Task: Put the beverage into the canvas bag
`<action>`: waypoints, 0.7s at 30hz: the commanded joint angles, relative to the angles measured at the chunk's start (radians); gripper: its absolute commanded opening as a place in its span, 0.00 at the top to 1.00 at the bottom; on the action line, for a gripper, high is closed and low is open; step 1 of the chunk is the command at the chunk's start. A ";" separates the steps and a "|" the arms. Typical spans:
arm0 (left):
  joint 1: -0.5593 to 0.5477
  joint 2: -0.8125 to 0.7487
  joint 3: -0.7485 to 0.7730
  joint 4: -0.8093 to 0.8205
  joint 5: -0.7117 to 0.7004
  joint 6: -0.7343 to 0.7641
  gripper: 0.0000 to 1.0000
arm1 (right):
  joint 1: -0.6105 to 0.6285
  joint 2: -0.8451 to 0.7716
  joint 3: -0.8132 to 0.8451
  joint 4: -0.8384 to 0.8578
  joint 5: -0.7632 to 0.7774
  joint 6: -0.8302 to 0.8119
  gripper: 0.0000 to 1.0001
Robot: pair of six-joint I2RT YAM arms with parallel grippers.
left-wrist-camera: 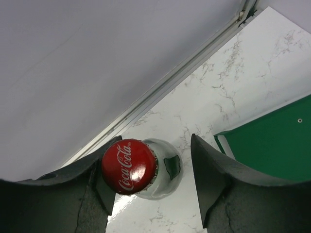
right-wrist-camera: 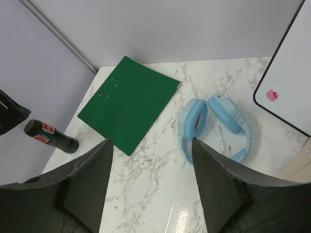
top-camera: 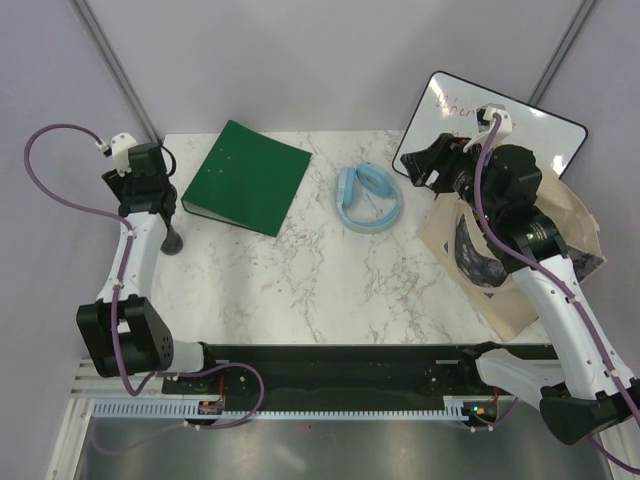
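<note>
Left gripper (left-wrist-camera: 155, 145) hangs released around the beverage (left-wrist-camera: 129, 166), its cap off-centre, close against one finger; closing could tip it. At the right wrist, the right gripper (right-wrist-camera: 151, 143) is spread and empty. From above, the canvas bag (top-camera: 575, 220) sits well apart across the tabletop (top-camera: 330, 270), so a long carry risks a slip.

You have one beverage bottle (left-wrist-camera: 141, 167) with a red cap, one canvas bag (top-camera: 575, 212), one green binder (top-camera: 247, 177), one pair of light blue headphones (top-camera: 368, 200) and one white board (top-camera: 530, 125) with red writing, all at a single marble table (top-camera: 330, 280). You also have two arms, each carrying one two-finger gripper: the left gripper (left-wrist-camera: 155, 141) and the right gripper (right-wrist-camera: 151, 141), four fingers in total. On the white board you will find one pink sticker (right-wrist-camera: 272, 94)
</note>
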 commanded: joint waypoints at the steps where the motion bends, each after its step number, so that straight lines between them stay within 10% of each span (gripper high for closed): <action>1: 0.005 0.002 -0.014 0.098 -0.013 0.050 0.36 | 0.004 -0.006 -0.010 0.052 -0.024 0.003 0.27; 12: -0.009 -0.061 -0.033 0.102 0.015 0.079 0.98 | 0.004 0.007 -0.047 0.068 -0.021 0.006 0.27; 21: -0.116 -0.189 -0.066 0.018 0.061 0.058 0.98 | 0.004 0.010 -0.086 0.075 -0.041 0.013 0.27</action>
